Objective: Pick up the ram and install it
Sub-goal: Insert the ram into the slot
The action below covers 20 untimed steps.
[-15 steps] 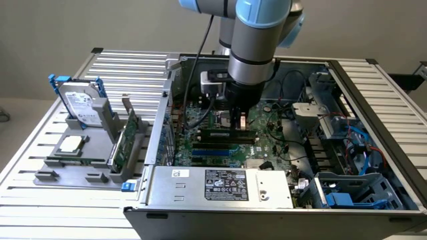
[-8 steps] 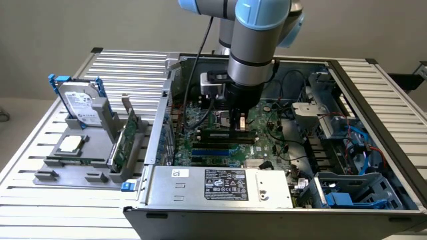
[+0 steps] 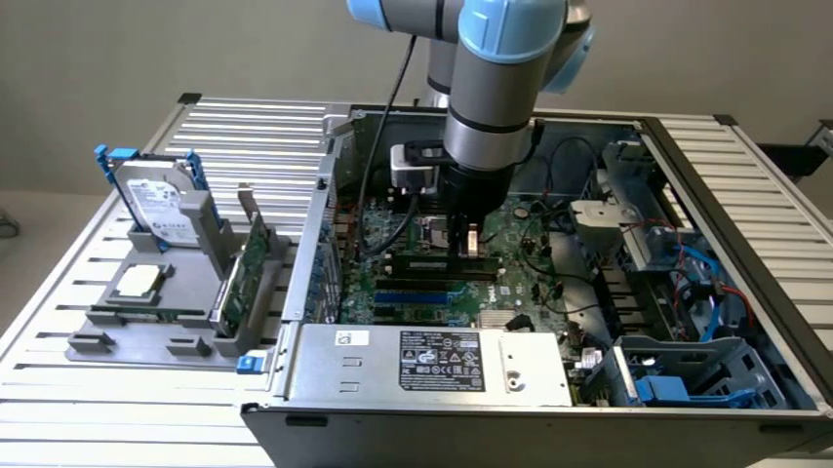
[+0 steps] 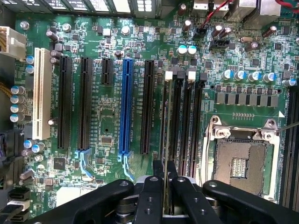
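The ram appears edge-on in the wrist view as a thin green-gold strip running away from my fingers. It lies in line with the first of the black memory slots, next to the CPU socket. My gripper is shut on the ram's near end, one black finger on each side. In the exterior view the gripper hangs low inside the open computer case, just above the motherboard. Whether the ram touches the slot cannot be told.
On the grey fixture at the exterior view's left stand a silver hard drive with blue handles, a green expansion card and a CPU chip. The power supply fills the case's front. Cables and drive cages crowd the right.
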Tool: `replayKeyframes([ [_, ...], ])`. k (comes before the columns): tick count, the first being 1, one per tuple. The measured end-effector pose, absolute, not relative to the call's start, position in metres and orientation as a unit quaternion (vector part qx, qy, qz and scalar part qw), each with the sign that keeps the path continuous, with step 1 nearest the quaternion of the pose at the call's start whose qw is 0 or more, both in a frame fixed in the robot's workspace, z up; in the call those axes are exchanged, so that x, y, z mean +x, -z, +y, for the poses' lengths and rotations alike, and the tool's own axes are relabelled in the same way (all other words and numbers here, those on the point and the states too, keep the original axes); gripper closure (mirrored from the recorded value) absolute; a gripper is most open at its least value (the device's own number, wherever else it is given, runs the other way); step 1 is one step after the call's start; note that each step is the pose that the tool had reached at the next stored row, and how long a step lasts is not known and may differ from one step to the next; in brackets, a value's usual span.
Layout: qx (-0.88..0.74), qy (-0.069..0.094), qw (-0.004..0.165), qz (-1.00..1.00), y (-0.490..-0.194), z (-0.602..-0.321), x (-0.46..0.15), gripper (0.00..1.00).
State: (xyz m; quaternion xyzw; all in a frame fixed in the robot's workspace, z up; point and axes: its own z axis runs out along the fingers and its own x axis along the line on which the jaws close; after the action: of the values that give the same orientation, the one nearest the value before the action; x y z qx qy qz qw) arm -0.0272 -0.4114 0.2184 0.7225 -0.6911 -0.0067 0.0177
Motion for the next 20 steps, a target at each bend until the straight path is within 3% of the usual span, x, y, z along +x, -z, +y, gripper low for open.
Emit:
replayKeyframes([
  [20,0.723,0.007,0.016,-0.691,-0.2158,-0.4113,-0.0272,0.86],
])
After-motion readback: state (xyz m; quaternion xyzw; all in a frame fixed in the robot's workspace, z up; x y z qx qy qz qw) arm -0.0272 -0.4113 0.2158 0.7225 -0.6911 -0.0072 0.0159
